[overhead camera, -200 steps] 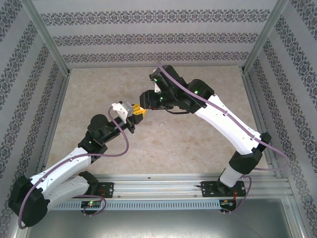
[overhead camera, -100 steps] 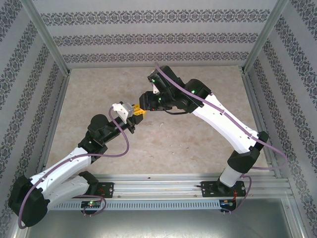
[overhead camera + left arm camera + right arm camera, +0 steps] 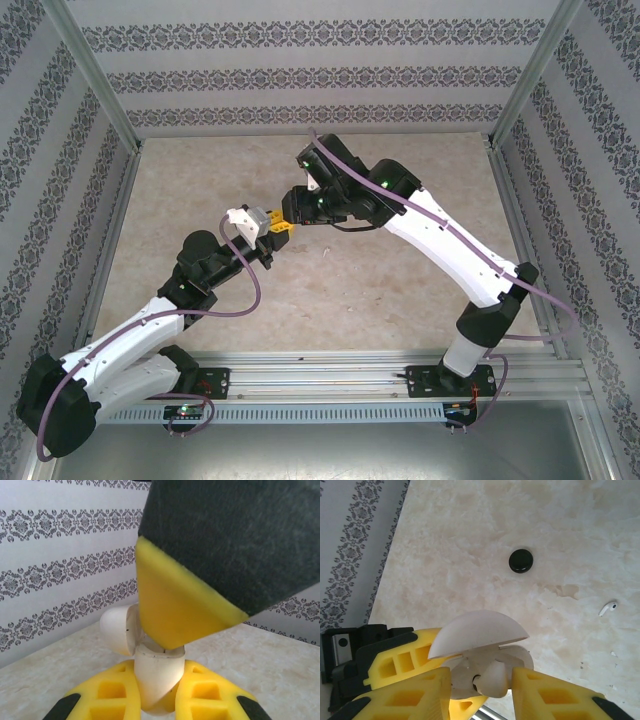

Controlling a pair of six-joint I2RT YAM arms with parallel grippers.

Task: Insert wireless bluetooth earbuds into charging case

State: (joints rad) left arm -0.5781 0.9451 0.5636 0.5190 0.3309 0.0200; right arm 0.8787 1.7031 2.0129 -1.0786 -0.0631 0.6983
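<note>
At the left of the meeting point in the top view, the left gripper (image 3: 279,229) was clamped on the charging case (image 3: 160,662). In the left wrist view the white round body stood between the two yellow fingers at the bottom centre. Its lid (image 3: 116,630) was hinged open toward the left, and the mouth faced up.

Just to the right, the right gripper (image 3: 482,685) came onto that mouth from the upper right. One of its yellow fingertips (image 3: 175,610) rested at the rim of the case. In the right wrist view a white rounded piece (image 3: 493,677), by its look an earbud, sat in the open case between the right fingers. I could not tell whether those fingers were pinching it or only standing around it.

The coming move turned on this stack: case below, mouth up, the right fingers directly over it. Any seating push would run straight along the fingers into the case, while the left arm served as the holder.

Further right in the right wrist view, a loose white earbud (image 3: 607,608) lay on the table (image 3: 470,540) at the right edge, well apart from the case. Its long axis slanted from lower left to upper right. I judged the right arm the nearer and freer one to fetch it.

Counted: one case, one white piece in its mouth, one loose white earbud, and one black disc (image 3: 521,560) at upper centre.
</note>
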